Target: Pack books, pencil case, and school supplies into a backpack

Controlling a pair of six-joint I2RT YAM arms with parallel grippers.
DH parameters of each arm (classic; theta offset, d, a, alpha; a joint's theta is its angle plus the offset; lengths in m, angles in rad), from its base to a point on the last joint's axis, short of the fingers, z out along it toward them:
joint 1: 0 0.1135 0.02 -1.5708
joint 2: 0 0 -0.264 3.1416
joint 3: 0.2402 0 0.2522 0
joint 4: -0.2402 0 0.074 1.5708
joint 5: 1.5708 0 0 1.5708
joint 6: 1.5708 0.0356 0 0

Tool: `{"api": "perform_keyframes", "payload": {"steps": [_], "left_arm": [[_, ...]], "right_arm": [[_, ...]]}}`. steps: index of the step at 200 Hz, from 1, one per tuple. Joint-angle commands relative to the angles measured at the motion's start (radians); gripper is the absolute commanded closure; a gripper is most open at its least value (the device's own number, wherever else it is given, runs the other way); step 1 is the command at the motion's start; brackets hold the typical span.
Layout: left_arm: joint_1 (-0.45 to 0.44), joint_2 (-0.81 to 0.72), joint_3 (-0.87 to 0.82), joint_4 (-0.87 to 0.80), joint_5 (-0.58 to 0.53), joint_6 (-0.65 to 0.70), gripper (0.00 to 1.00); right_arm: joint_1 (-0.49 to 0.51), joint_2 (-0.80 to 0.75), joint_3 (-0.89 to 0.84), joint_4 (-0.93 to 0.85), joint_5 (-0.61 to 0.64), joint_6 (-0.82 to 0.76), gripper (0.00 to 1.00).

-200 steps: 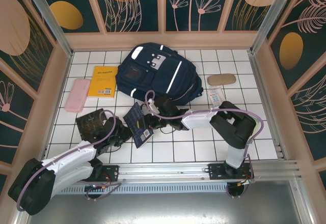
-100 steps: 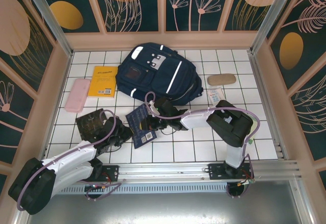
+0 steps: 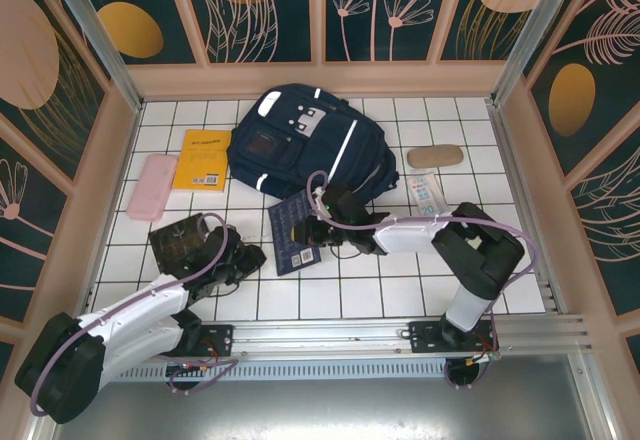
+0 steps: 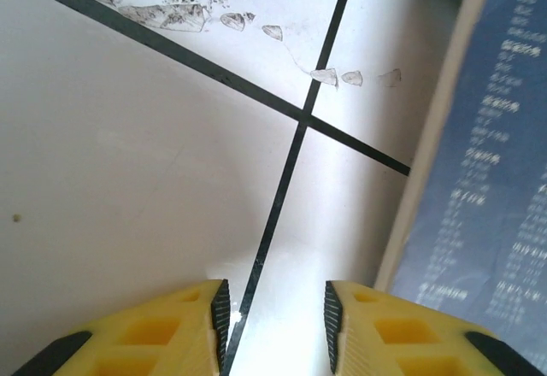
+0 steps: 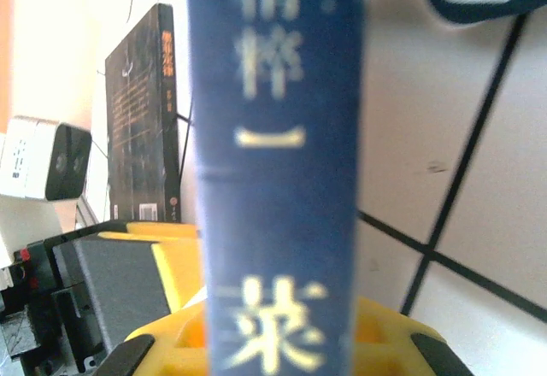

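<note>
Left gripper [image 4: 275, 303] has let go and stands open; book [image 3: 293, 236] handed across.
Your right gripper [image 3: 320, 226] alone clamps it (spine to its camera), nearer the backpack [image 3: 300, 145].

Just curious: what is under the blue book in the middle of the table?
White table tiles show all round the blue book; nothing pokes out from beneath. The spot directly under it is covered by the book.

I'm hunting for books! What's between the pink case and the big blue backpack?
A bright yellow paperback book, between the flat pink case and the navy fabric backpack, in the top view.
</note>
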Motion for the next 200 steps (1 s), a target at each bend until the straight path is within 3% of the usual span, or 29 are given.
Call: {"api": "perform_keyframes", "payload": {"steps": [1,32,75,139,200], "left_arm": [[-0.004,-0.015,0.023,-0.051,0.006,0.015,0.62],[-0.004,0.003,0.082,-0.072,-0.009,0.041,0.56],[-0.004,0.150,0.330,-0.138,-0.044,0.163,0.55],[-0.027,0.547,0.812,-0.175,-0.058,0.342,0.55],[-0.111,0.979,1.326,-0.282,-0.130,0.495,0.55]], "right_arm": [[-0.019,-0.065,-0.029,0.001,0.029,0.005,1.00],[-0.045,-0.146,-0.054,-0.047,0.068,-0.001,1.00],[-0.135,-0.351,-0.109,-0.143,0.154,-0.010,1.00],[-0.335,-0.709,-0.190,-0.362,0.299,-0.012,1.00],[-0.526,-0.975,-0.222,-0.581,0.340,-0.019,1.00]]}}
